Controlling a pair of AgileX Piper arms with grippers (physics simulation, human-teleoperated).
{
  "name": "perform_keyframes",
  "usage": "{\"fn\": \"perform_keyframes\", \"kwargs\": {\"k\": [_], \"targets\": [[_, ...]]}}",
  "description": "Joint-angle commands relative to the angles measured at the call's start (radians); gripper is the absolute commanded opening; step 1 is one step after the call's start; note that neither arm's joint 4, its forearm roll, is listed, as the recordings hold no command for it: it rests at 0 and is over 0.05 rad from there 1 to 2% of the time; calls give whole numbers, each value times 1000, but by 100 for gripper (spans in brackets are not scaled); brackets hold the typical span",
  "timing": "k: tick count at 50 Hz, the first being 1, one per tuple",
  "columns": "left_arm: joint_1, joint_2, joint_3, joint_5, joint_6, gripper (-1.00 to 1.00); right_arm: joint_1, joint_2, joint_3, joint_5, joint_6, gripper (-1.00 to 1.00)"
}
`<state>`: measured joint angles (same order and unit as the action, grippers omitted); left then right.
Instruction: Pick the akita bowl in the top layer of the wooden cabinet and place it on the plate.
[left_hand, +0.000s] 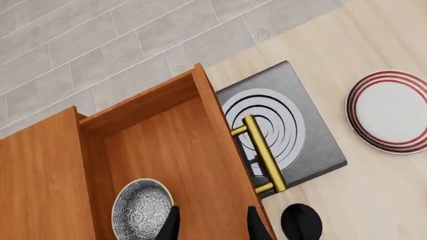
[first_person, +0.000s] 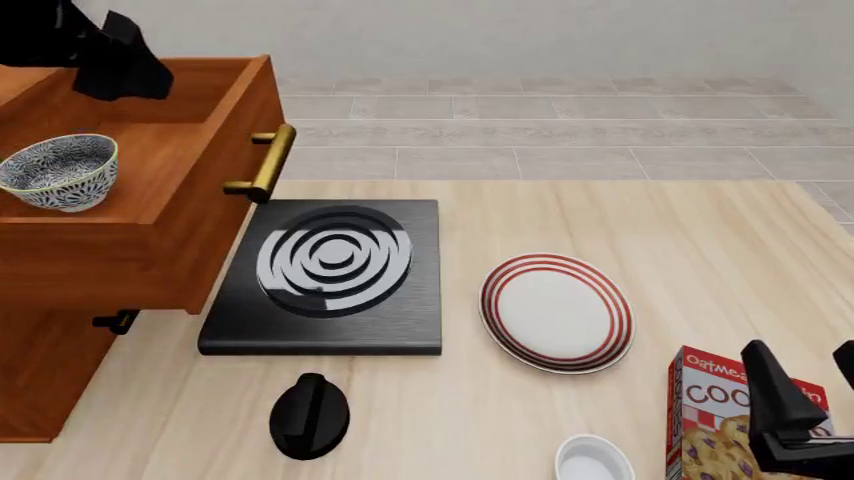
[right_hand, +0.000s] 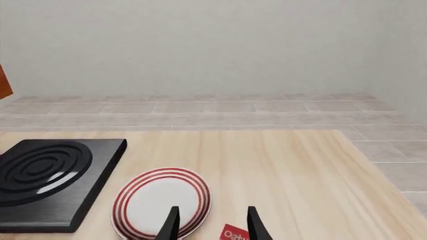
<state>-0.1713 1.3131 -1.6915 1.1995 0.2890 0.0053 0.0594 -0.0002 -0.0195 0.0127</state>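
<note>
Left wrist view shows the released left pincer (left_hand: 210, 224) above the top layer (left_hand: 167, 145); lower it squarely over the akita bowl (left_hand: 140, 210) rim before clenching.

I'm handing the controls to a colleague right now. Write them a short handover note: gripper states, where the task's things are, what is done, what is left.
Left gripper: open, empty, above the open top layer of the wooden cabinet, beside the akita bowl but not around it.
Right gripper: open, empty, low at the near right, by the cookie box.
Akita bowl: upright inside the drawer.
Plate: bare, on the table right of the black stove.
Done: drawer pulled out.
Left: grasp the bowl, lift it out, set it on the plate.
</note>
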Motion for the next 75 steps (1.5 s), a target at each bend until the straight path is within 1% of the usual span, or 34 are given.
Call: {"fn": "perform_keyframes", "kwargs": {"k": [1, 2, 4, 5, 12, 23, 28, 32, 34, 40, 43, 45, 49, 55, 63, 75], "targets": [[40, -5, 7, 20, 51, 100, 4, -4, 0, 5, 0, 100], [51, -9, 15, 20, 71, 100, 5, -7, 0, 8, 1, 100], [56, -7, 19, 19, 70, 100, 5, -7, 0, 8, 0, 100], [66, -9, 31, 19, 85, 100, 4, -8, 0, 9, 0, 100], [86, 8, 25, 20, 76, 100, 5, -7, 0, 7, -2, 100], [112, 20, 30, 20, 98, 100, 15, 31, 0, -23, -15, 100], [141, 32, 28, 20, 117, 100, 16, 44, 0, -34, -17, 100], [138, 38, 29, 20, 113, 100, 16, 48, 0, -38, -17, 100], [155, 45, 25, 20, 130, 100, 15, 50, 0, -39, -19, 100], [184, 66, 13, 20, 145, 100, 15, 59, 0, -49, -21, 100], [191, 73, 7, 20, 146, 100, 15, 62, 0, -51, -21, 100], [191, 83, 1, 19, 134, 100, 14, 65, 0, -54, -21, 100], [204, 89, 10, 20, 152, 100, 14, 74, 0, -62, -22, 100], [209, 103, 9, 18, 143, 100, 14, 75, 0, -62, -22, 100], [230, 114, 47, -13, 154, 100, 13, 63, 0, -51, -22, 100], [232, 136, 90, -50, 135, 100, 12, 63, 0, -50, -22, 100]]}}
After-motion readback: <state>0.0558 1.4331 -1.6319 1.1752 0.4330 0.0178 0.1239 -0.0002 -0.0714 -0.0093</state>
